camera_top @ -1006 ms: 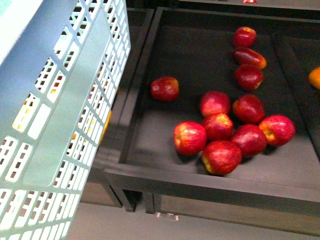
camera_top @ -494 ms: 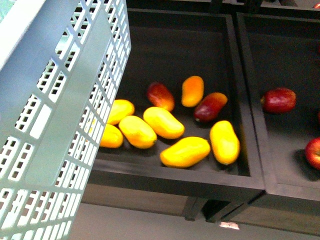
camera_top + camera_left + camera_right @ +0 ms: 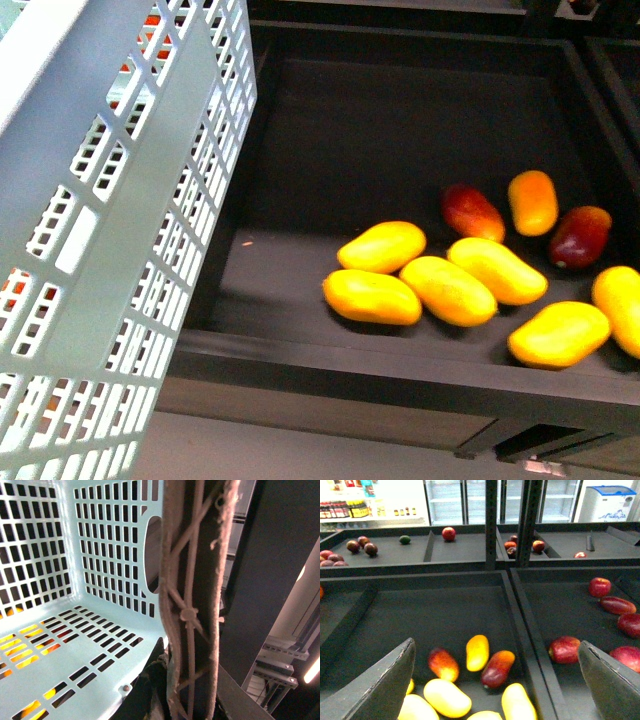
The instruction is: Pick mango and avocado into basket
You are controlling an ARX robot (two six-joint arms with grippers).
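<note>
Right end effector is wide open with nothing between its fingers, hovering above the mango bin. Left end effector: can't tell its state. The left wrist view is filled by the brown lattice handle right against the camera, and just the fingertips show at the bottom, on either side of it. It's presumably carrying the basket by that handle. The basket is empty inside and hangs tilted just beside the mango bin's left wall. The mangoes are clustered toward the bin's front right. The one nearest the basket is a yellow mango, touching or nearly touching two neighbours. Avocado not confirmed: there's one dark green fruit in a bin in the row behind the mango bin, too small to call. Red apples are in the bin adjoining the mango bin. Risks as I read them:
- The packed cluster means the fingers could straddle two fruits or shove a neighbour.
- Smooth tapered skin means an off-centre pinch could squirt the mango out.
- The basket sits close to the bin wall, so it may clip the wall or swing on its handle during the drop.
- The avocado candidate is well beyond the mango bin, so that's a long reach over the divider, and it may be the wrong fruit.
</note>
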